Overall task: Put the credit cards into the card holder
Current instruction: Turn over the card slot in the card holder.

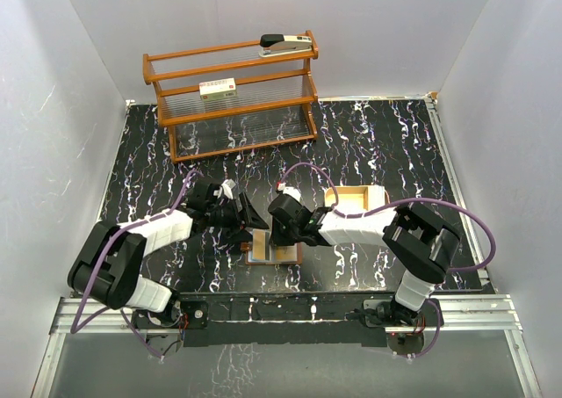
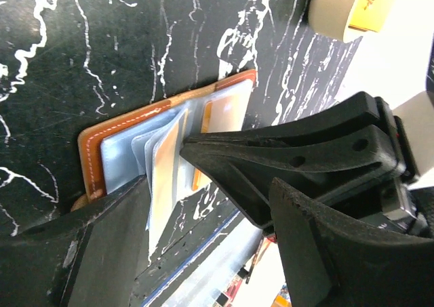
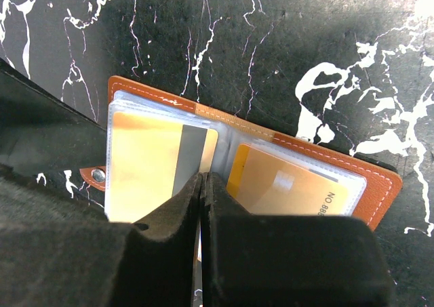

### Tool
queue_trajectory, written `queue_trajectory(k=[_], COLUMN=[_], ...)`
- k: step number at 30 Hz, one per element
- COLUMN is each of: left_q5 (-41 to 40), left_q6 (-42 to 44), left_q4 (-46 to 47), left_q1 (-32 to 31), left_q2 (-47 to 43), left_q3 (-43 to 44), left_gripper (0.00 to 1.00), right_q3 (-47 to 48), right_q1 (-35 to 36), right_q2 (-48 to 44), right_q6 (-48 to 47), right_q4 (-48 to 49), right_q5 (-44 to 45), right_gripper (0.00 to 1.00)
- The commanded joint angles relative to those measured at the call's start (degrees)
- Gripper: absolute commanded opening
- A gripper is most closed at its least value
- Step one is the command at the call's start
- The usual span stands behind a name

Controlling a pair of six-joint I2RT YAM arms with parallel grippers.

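Closest to us, the two arms sat bolted at the near edge of the black desk with its white squiggles. Just past them, in the middle, the card holder lay open and flat on the desk, inside facing up. It had clear pockets, like pages in a little book. We saw orange credit cards tucked into pockets on both halves. A small snap tab stuck out at one side.

The right fingers were squeezed tight together, right over the fold of the card holder. We could not tell if a thin card was pinched between them. The left fingers were spread wide apart and gripped nothing. One of them sat just beside a clear pocket that stood up from the card holder.

A bit farther off, a tan tray sat partly under the right arm. At the very back stood a wooden shelf. A white box with a red label lay on its middle level, and a black and white stapler lay on top.
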Motion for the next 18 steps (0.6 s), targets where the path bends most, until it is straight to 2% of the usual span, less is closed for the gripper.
queue_trajectory(k=[1, 12, 18], left_q5=[3.0, 5.3, 4.0], left_q6=[-2.2, -5.3, -4.9], left_q4=[1.2, 5.5, 5.1], left_q1=[-0.2, -1.3, -2.7], left_q2=[-4.5, -3.8, -3.5], left_q3=[0.1, -0.6, -0.2], left_gripper=[0.68, 0.68, 0.68], right_q3=[-1.2, -3.1, -3.9], right_q1=[0.1, 0.1, 0.1], right_q2=[1.0, -1.0, -1.5], right_q6=[0.2, -1.3, -2.4], right_q4=[0.2, 5.7, 7.6], right_q5=[0.6, -0.4, 0.0], right_gripper=[0.00, 0.13, 0.16])
